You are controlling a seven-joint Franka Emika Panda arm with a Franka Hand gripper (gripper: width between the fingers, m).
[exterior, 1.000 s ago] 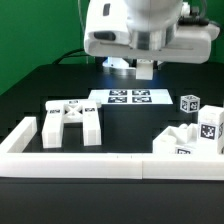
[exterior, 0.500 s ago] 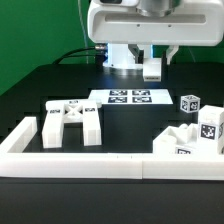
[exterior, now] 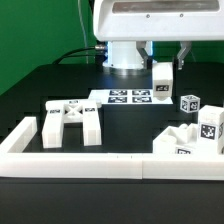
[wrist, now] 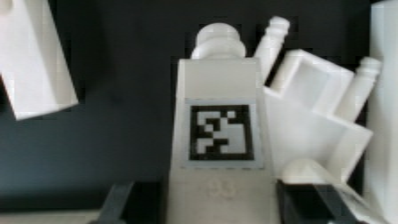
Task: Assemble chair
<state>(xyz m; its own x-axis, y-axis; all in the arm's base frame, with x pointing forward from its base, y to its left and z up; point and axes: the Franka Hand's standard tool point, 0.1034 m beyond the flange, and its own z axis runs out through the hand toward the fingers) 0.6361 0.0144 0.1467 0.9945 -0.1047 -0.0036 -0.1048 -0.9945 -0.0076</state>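
jaws pinched narrow on one white chair part, held in the air by the marker board.

on the exterior view i see the chair part [exterior: 160, 80] gripped at its top by the jaws, hanging in the air just off the marker board [exterior: 122, 97] at the end on the exterior view's right; its lower end doesn't touch the black counter [exterior: 130, 128]. the wrist view shows that part [wrist: 221, 110] clamped between the jaws, its square tag facing the camera and a rounded peg at its far end. a cross-braced frame [exterior: 72, 120] lies toward the exterior view's left, a small tagged block [exterior: 190, 102] sits near the held part, and more white parts [exterior: 176, 141] are piled at the exterior view's right, behind the long white border wall [exterior: 90, 162].
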